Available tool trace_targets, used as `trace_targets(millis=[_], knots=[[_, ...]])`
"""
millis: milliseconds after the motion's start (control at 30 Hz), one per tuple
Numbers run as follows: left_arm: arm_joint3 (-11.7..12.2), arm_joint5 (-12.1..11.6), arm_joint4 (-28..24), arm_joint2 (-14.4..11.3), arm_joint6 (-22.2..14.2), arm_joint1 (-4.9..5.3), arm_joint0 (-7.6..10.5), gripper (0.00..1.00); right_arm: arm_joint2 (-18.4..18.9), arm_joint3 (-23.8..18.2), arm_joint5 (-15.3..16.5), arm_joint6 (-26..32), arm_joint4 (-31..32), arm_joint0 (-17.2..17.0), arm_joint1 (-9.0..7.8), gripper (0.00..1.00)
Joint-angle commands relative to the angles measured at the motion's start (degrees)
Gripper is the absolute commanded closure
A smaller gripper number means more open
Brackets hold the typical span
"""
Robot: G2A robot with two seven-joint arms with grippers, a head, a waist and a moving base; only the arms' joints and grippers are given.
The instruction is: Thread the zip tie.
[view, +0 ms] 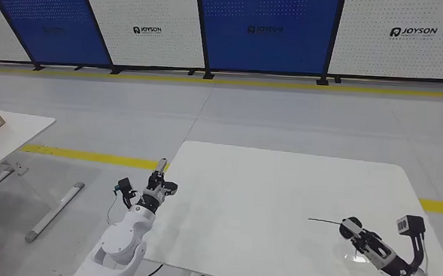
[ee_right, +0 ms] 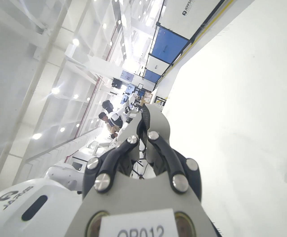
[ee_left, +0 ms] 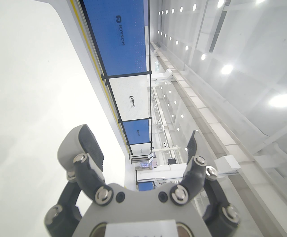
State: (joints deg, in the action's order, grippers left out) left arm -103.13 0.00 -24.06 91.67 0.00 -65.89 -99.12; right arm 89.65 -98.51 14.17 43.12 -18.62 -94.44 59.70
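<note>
Close to the near right corner of the worktop (view: 279, 186), the right gripper (view: 350, 226) has its fingers pressed together. A thin black zip tie (view: 324, 221) sticks out of it, level above the surface and pointing toward the left edge. The end sticking out to the left is free, but the strap is too fine to tell where its head sits. Farther off, at the left edge, the left gripper (ee_left: 139, 134) hangs with its fingers (ee_left: 92, 145) spread wide and nothing between them, well apart from the tie.

The step in hand looks like bringing the two together. To do it well, the left one should probably take the free end close to its tip, so it does not flop, and pinch across the flat of the strap. The right should hold firm without twisting. Tail and slot then want lining up square before any push.
</note>
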Motion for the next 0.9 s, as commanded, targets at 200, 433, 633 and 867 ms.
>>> trace_targets(millis=[200,433,633,867], knots=[[0.0,0.0,0.0,0.0,0.0,0.0,0.0,0.0,0.1,-0.1,0.3,0.1,-0.2,-0.1,-0.01,1.0],[0.0,0.0,0.0,0.0,0.0,0.0,0.0,0.0,0.1,-0.1,0.3,0.1,-0.2,-0.1,-0.01,1.0],[0.0,0.0,0.0,0.0,0.0,0.0,0.0,0.0,-1.6,-0.3,0.0,-0.9,0.2,0.6,0.22,1.0],[0.0,0.0,0.0,0.0,0.0,0.0,0.0,0.0,-3.8,-0.2,-1.5,-1.6,1.5,2.5,0.44,1.0]])
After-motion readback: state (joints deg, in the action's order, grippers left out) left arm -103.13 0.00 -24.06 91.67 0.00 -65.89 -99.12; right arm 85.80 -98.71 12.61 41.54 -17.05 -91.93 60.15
